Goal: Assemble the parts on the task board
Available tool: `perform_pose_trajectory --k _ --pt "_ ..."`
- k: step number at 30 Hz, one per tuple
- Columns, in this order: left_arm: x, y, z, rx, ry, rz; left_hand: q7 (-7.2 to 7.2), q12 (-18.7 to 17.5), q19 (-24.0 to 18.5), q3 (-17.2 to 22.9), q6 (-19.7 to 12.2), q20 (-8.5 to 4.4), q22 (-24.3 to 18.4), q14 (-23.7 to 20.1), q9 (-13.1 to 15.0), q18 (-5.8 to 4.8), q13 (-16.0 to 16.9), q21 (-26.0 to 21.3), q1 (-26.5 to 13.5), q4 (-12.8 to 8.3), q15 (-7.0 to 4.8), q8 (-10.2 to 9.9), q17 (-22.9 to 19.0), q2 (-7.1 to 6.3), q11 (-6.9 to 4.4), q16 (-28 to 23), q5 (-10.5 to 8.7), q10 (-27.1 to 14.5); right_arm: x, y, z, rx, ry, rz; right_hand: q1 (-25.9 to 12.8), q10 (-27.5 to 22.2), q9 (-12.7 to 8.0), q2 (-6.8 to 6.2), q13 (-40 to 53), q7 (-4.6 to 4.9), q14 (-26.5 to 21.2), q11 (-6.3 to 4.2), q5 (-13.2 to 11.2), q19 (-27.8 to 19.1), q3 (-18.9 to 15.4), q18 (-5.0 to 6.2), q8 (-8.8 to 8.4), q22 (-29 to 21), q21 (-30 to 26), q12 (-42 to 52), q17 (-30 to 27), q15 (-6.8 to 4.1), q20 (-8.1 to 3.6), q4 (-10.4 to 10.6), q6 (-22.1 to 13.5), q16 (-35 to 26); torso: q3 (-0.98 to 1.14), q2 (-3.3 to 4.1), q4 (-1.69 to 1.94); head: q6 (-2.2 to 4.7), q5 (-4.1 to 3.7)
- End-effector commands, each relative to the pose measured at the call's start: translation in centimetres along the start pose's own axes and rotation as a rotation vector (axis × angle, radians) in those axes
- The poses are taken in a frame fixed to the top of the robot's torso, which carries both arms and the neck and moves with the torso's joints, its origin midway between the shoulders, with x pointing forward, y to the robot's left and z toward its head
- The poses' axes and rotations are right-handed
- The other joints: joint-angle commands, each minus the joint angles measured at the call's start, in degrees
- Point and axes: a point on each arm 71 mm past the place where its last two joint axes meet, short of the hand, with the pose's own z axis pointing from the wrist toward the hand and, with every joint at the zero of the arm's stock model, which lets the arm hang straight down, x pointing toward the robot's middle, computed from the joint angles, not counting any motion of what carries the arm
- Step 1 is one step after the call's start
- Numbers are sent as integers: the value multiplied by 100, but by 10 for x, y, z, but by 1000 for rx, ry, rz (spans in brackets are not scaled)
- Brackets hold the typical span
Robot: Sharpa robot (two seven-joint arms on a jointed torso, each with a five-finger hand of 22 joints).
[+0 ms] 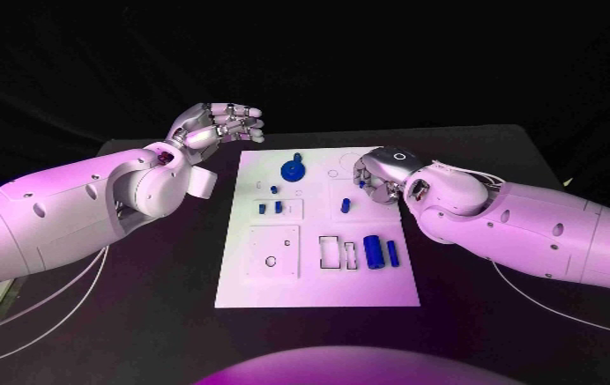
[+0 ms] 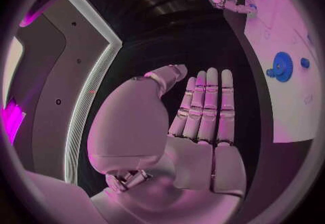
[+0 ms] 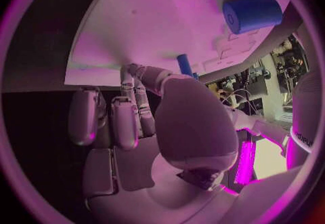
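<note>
Left hand [image 1: 219, 127]: raised beside the board's far left corner, fingers [image 2: 206, 106] spread, nothing held.
Right hand [image 1: 379, 172]: fingers curled over the board's right edge; grip cannot be told.
White plastic task board [image 1: 255, 288]: laid mid-bench, a blue gear-shaped part [image 1: 293, 170] seated near its far end.

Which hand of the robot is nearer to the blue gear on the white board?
The right hand. The left hand hovers open off the board's far left corner; the right hand is over the board's right part, well to the right of the blue gear.

right hand [image 1: 379, 173] fingertips hidden over task board [image 1: 318, 288] (contact unclear), small parts indistinct
</note>
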Motion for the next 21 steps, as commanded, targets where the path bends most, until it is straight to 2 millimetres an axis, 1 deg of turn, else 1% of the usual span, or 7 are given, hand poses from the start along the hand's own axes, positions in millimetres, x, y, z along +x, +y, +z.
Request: perform_pose_trajectory --k 1,4,9,13,16,19,21 --pt "2 0 1 -5 20 -13 12 -33 -24 -14 -52 9 -10 -35 -9 8 -7 -39 20 -33 27 -43 12 19 31 -36 23 -36 -6 2 -1 -10 -54 9 -85 224 17 -16 -2 25 210 -169 -41 34 14 -74 3 702 27 -22 6 -16 -1 -10 30 13 0 -5 -6 11 3" --pt "2 0 1 -8 22 -13 18 -37 -29 -15 -64 14 -15 -49 -14 7 -8 -52 17 -36 33 -48 16 18 36 -41 23 -49 -9 2 -3 -13 -66 17 -103 233 23 -19 1 24 211 -172 -66 37 10 -75 6 709 36 -32 7 -17 0 -15 34 13 2 -3 -6 22 3" --pt "1 1 1 -11 22 -13 23 -42 -34 -17 -77 19 -21 -63 -18 7 -8 -65 14 -39 38 -54 21 15 42 -46 23 -64 -14 3 -7 -18 -84 29 -132 243 33 -25 4 22 212 -174 -102 39 -1 -77 11 715 41 -47 13 -18 2 -20 41 17 4 -2 -9 22 2" --pt "1 1 1 -13 21 -13 26 -44 -36 -17 -83 21 -24 -69 -21 6 -8 -71 14 -41 41 -56 23 14 45 -47 23 -70 -19 5 -10 -25 -99 41 -157 253 42 -25 6 18 212 -176 -138 41 -14 -78 17 722 47 -60 10 -19 3 -22 46 15 2 -3 -9 24 0" --pt "0 1 1 -14 22 -13 28 -45 -37 -16 -88 23 -26 -74 -22 6 -8 -75 15 -43 42 -58 25 14 47 -49 23 -75 -23 10 -13 -37 -113 58 -157 253 42 -25 6 18 212 -176 -138 41 -14 -78 17 722 47 -60 10 -19 3 -22 46 15 0 -3 -10 25 8" --pt "0 1 1 -15 22 -13 28 -45 -37 -16 -88 23 -26 -74 -22 6 -8 -75 15 -43 42 -58 25 14 47 -49 23 -75 -28 19 -15 -58 -124 80 -173 259 49 -29 8 16 214 -178 -157 50 -26 -82 21 733 66 -68 17 -20 3 -23 50 19 -2 -3 -17 27 28" --pt "1 1 1 -15 23 -13 28 -45 -37 -16 -88 23 -26 -74 -22 6 -8 -75 15 -43 42 -58 25 14 47 -49 23 -75 -31 29 -17 -83 -132 99 -189 264 55 -29 10 15 215 -179 -172 53 -38 -84 24 738 72 -77 20 -21 4 -21 52 21 -3 -2 -15 35 41"
